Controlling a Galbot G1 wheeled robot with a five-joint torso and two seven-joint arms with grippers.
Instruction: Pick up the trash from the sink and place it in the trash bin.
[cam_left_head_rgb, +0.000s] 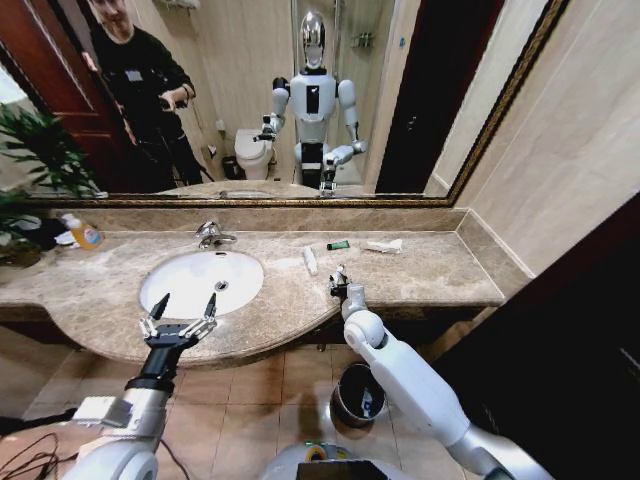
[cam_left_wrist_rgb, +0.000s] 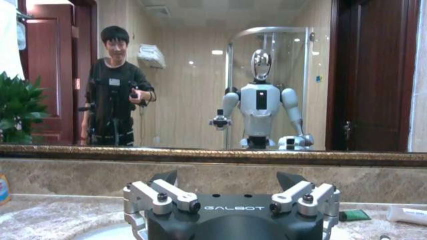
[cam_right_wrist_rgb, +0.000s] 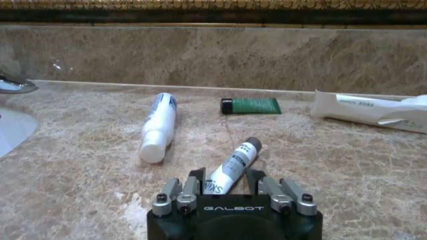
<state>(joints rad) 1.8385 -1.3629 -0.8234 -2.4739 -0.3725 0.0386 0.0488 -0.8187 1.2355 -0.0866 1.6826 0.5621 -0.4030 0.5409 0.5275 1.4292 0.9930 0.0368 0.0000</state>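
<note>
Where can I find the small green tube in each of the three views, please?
Head view: the green tube lies on the counter near the mirror.
Left wrist view: the tube lies on the counter beyond the left claw.
Right wrist view: the tube lies by the backsplash.
Shared landmark: the white wrapper beside it.
</note>
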